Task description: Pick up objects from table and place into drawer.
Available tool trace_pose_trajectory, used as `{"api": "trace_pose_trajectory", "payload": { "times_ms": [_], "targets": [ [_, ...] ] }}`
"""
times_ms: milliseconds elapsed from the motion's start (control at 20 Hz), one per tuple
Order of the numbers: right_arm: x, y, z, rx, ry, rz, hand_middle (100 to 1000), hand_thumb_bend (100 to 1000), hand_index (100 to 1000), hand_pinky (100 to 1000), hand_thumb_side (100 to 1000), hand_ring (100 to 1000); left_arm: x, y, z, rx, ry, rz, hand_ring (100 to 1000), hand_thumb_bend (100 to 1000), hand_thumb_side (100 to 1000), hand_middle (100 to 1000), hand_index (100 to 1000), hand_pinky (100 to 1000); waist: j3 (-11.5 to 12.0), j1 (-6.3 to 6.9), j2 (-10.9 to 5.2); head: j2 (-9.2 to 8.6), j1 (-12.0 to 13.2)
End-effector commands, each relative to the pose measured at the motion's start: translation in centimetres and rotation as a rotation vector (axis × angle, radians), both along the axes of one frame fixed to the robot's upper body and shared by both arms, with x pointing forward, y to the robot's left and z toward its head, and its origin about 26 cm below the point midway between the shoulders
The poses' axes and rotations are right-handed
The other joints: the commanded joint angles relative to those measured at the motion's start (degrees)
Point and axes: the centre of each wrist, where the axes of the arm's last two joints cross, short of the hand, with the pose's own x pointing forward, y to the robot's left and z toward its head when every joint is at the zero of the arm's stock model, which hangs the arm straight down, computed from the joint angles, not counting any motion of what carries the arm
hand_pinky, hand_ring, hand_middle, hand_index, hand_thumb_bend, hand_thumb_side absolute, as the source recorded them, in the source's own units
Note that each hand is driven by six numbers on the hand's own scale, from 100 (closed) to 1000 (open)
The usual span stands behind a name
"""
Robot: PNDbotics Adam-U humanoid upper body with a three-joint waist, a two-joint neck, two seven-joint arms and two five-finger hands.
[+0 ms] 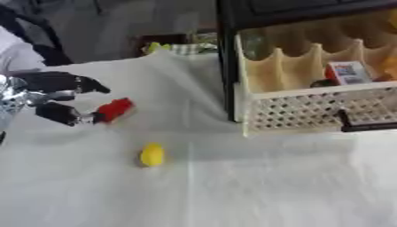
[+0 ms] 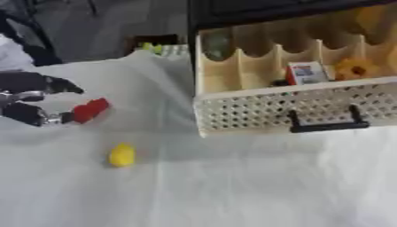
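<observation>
Left hand [image 1: 56, 95] is seen at the left edge of the table [image 1: 256, 186], fingers curled, a lower fingertip touching the near end of the red object [image 1: 116, 109]. The object is only touched, not yet clamped; the upper fingers are held apart from it, above and to the left.

The red object lies on the white cloth just right of the hand, its long axis running diagonally, from the fingertips up and away toward the table's far right. It appears to rest on the cloth, not lifted.

A yellow object [image 1: 152, 154], small and oval, is placed nearer the front edge, well apart from the hand, its long axis pointing roughly front to back.

The drawer [image 2: 232, 111], pulled open at the far right edge, is divided into compartments; a small box with a red label [image 2: 305, 73] and an orange item [image 2: 355, 68] are already held inside.

The right hand is not seen in either view.

Judgement: the red object is not yet in hand, and getting the fingers around it and closing them is called for next. The left hand is the nearer to both loose objects.
</observation>
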Motion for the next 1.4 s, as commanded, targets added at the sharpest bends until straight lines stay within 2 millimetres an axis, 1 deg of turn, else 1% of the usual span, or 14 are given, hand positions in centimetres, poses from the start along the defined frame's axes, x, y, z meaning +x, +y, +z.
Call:
{"api": "trace_pose_trajectory", "payload": {
  "times_ms": [50, 200, 400, 500, 650, 800, 900, 1000, 1200, 1400],
  "targets": [
    [-0.5, -0.2, 0.8, -0.011, -0.026, -0.013, 419, 199, 690, 761, 832, 748, -0.3, 0.5, 1.8, 0.002, -0.058, 0.032, 860, 266, 1000, 818, 1000, 795, -0.2, -0.15, -0.95, -1.07, 0.4],
    [-0.5, -0.3, 0.7, -0.01, -0.023, -0.017, 417, 200, 688, 761, 830, 749, 0.0, 0.3, 1.7, -0.005, -0.078, 0.049, 853, 242, 1000, 799, 1000, 792, -0.3, 0.03, -0.64, -1.29, 0.5],
    [-0.5, -0.3, 0.7, -0.008, -0.022, -0.021, 413, 199, 682, 761, 827, 748, 0.4, 0.0, 1.2, 0.001, -0.071, 0.059, 856, 279, 1000, 800, 1000, 795, -0.5, 0.22, -0.39, -1.23, 0.7],
    [-0.5, -0.4, 0.7, -0.005, -0.019, -0.023, 413, 199, 680, 761, 825, 748, 0.5, -0.1, 1.1, 0.012, -0.067, 0.064, 857, 322, 1000, 801, 1000, 799, -0.5, 0.27, -0.34, -1.02, 0.8],
    [-0.5, -0.4, 0.6, 0.002, -0.016, -0.024, 412, 198, 676, 761, 821, 747, 0.6, -0.1, 0.9, 0.021, -0.078, 0.074, 853, 321, 1000, 795, 1000, 796, -0.5, 0.36, -0.28, -1.02, 0.9],
    [-0.5, -0.5, 0.5, 0.009, -0.014, -0.025, 411, 197, 675, 761, 819, 746, 0.7, 0.0, 0.6, 0.036, -0.09, 0.083, 848, 373, 1000, 790, 1000, 796, -0.5, 0.37, -0.2, -1.07, 1.0],
    [-0.5, -0.5, 0.5, 0.014, -0.012, -0.028, 410, 196, 674, 761, 817, 746, 0.7, 0.1, 0.4, 0.052, -0.094, 0.083, 840, 375, 1000, 782, 1000, 794, -0.6, 0.38, -0.16, -1.09, 1.1],
    [-0.5, -0.6, 0.5, 0.018, -0.01, -0.028, 409, 196, 672, 761, 816, 746, 0.7, 0.2, 0.3, 0.062, -0.105, 0.084, 841, 397, 1000, 782, 1000, 795, -0.6, 0.38, -0.12, -1.18, 1.1],
    [-0.5, -0.6, 0.4, 0.026, -0.006, -0.029, 407, 195, 668, 760, 813, 745, 0.8, 0.5, 0.1, 0.068, -0.131, 0.098, 834, 382, 1000, 774, 1000, 783, -0.6, 0.4, -0.05, -1.25, 1.3],
    [-0.5, -0.6, 0.3, 0.029, -0.001, -0.03, 406, 196, 667, 760, 811, 745, 0.9, 0.8, -0.1, 0.06, -0.145, 0.117, 827, 341, 1000, 764, 1000, 773, -0.7, 0.44, 0.05, -1.39, 1.5]
  ]
}}
